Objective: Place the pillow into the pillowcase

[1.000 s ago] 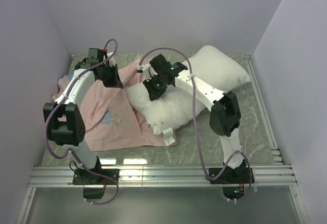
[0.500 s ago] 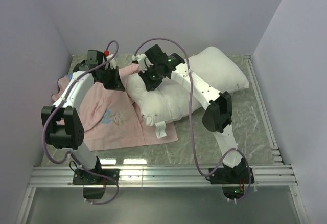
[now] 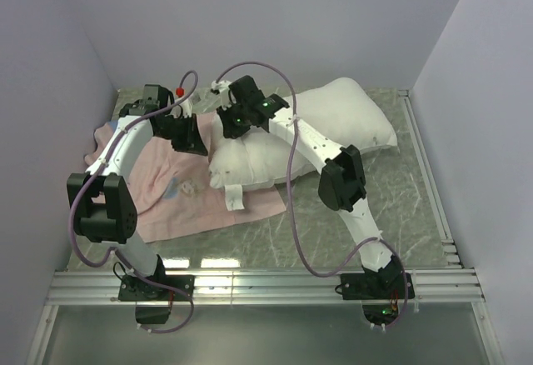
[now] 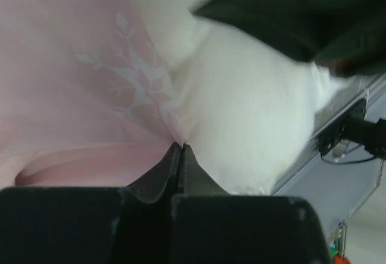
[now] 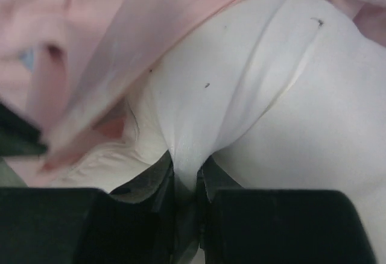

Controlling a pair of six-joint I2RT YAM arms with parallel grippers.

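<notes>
The pillow (image 3: 333, 123) is laid along the far edge of the desk (image 3: 400, 207), its long axis running from the far right corner toward the middle, and its left end is pinched in the clenched right gripper (image 3: 226, 122). Just left of that end a fold of the pink pillowcase (image 3: 158, 194) is clamped by the left gripper (image 3: 191, 140), the rest being spread toward the left edge. A leftward push into the held opening is judged to be called for, with little room left before the left edge.

pale lilac walls (image 3: 250, 23) enclose a grey-green marbled table (image 3: 416, 207) with aluminium rails (image 3: 275, 286).
</notes>
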